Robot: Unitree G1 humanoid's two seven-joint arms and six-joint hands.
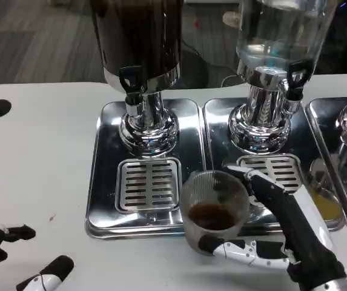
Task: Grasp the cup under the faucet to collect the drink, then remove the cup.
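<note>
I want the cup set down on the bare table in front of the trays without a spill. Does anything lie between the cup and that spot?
Nothing visible does. The right hand holds the cup at the front rim of the left drip tray, away from the dark dispenser's faucet. The white table just ahead is bare; the left hand sits far off.

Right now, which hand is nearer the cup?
Right. The right hand grips the cup, fingers around its side and base. The left hand rests at the table's near left corner, well apart from it.
</note>
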